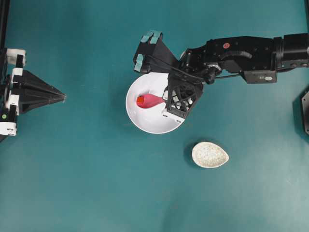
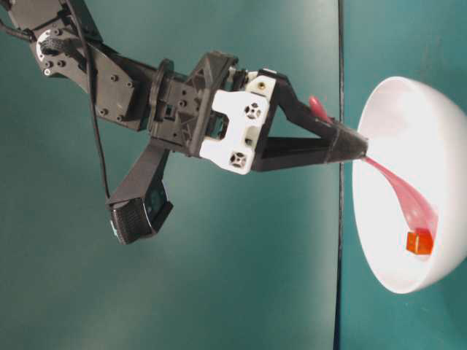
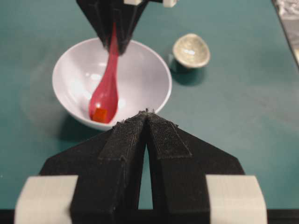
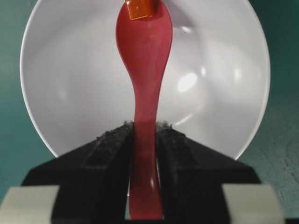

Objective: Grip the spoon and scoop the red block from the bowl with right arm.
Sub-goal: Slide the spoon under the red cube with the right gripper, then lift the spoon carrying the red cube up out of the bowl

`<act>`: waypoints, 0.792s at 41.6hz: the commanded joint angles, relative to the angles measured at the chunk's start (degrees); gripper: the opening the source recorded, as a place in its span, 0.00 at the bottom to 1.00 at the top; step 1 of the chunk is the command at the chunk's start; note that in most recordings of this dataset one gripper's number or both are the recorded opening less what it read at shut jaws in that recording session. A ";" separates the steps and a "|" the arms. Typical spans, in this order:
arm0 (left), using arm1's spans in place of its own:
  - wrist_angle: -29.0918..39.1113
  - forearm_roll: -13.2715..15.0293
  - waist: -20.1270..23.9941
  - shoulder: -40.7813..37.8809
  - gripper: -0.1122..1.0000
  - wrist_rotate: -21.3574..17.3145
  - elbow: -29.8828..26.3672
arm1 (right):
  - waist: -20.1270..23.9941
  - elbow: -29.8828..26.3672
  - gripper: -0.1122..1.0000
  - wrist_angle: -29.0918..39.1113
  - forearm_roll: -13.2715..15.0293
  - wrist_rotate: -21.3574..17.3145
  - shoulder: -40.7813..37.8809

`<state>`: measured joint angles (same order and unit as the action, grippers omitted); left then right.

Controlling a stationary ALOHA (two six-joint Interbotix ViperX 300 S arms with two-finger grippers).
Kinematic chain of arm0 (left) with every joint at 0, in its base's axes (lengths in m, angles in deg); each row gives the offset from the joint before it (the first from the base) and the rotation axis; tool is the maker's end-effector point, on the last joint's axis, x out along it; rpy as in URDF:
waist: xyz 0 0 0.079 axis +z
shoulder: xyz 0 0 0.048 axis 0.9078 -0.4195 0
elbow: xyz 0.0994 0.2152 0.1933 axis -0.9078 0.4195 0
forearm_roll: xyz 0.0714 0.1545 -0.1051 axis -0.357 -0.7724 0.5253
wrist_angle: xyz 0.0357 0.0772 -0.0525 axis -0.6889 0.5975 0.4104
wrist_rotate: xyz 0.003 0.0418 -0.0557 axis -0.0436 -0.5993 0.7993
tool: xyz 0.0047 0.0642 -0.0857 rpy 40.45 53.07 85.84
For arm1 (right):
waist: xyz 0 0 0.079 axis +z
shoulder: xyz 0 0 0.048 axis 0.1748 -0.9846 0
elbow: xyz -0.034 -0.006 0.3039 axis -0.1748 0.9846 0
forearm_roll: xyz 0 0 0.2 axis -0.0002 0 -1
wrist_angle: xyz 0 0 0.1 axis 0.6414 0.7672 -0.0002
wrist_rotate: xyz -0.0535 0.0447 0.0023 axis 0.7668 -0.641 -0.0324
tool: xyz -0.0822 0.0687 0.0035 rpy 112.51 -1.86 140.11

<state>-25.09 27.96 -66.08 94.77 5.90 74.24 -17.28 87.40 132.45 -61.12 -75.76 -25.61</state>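
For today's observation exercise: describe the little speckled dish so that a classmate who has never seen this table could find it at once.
Start at the big white bowl in the middle of the teal table, where the right claw holds a pink spoon. Just in front of the bowl and to its right, apart from it, sits the speckled dish. It is far smaller, egg-shaped rather than round, grey-white with flecks, and holds nothing.

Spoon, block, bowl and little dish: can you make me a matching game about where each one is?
Things:
1. spoon
2. red block
3. bowl
4. speckled dish

Places:
A. alone on the table, beside the bowl
B. held by the right tool
C. at the tip of the spoon's scoop
D. under the spoon

Pairs: 1-B, 2-C, 3-D, 4-A
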 commanded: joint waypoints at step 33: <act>-0.26 -0.18 -0.09 -0.18 0.10 0.62 -1.67 | 3.78 19.07 0.30 -19.78 -0.35 -4.48 13.54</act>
<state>-25.09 27.96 -66.08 94.77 6.42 74.24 -13.85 105.07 115.66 -61.30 -80.15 -15.51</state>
